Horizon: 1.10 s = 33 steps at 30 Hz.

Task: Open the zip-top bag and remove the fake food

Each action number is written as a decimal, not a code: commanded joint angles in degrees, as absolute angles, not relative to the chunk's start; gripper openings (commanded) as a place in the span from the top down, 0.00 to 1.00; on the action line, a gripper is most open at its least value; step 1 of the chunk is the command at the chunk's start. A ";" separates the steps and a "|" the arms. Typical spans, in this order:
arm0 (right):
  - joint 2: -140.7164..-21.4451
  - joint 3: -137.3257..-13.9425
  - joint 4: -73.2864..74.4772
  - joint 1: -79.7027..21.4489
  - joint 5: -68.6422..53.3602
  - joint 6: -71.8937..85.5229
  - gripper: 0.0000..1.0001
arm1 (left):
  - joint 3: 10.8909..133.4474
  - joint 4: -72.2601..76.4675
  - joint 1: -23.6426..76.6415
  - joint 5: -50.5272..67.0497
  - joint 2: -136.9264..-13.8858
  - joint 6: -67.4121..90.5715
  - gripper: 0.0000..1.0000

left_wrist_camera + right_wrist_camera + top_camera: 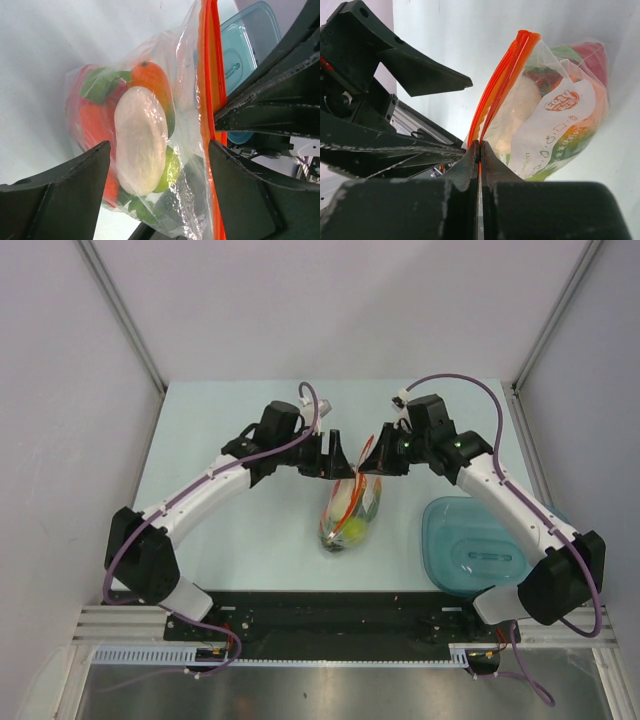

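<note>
The zip-top bag [348, 520] is clear with an orange zip strip [502, 75] and lies mid-table, its mouth raised toward the far side. My right gripper [372, 462] is shut on the strip's edge, as the right wrist view [479, 146] shows. My left gripper [338, 462] is open; in the left wrist view [159, 150] its fingers straddle the bag, the right one next to the strip [207, 75]. Inside the bag I see fake food: a white radish [140, 145], an orange [152, 80], a green fruit [171, 172] and a red dragon fruit [92, 120].
A teal translucent tray [475, 545] sits on the table to the right of the bag, near the right arm; it also shows in the left wrist view [245, 45]. White walls enclose the table on three sides.
</note>
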<state>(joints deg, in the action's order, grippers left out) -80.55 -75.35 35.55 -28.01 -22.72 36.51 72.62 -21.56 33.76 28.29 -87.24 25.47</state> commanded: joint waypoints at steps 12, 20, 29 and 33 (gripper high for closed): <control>-76.91 -76.11 35.07 -26.72 -23.99 36.47 1.00 | 78.22 -21.26 35.95 28.04 -87.54 24.87 0.14; -75.85 -75.32 34.19 -26.63 -23.99 36.74 1.00 | 83.14 -30.93 35.95 18.82 -92.19 20.57 0.38; -78.13 -73.74 32.61 -29.70 -22.33 34.90 1.00 | 90.52 -40.25 35.42 7.57 -91.32 19.69 1.00; -79.28 -74.18 34.10 -31.29 -20.31 33.23 1.00 | 93.42 -46.30 35.33 -2.78 -87.90 21.44 1.00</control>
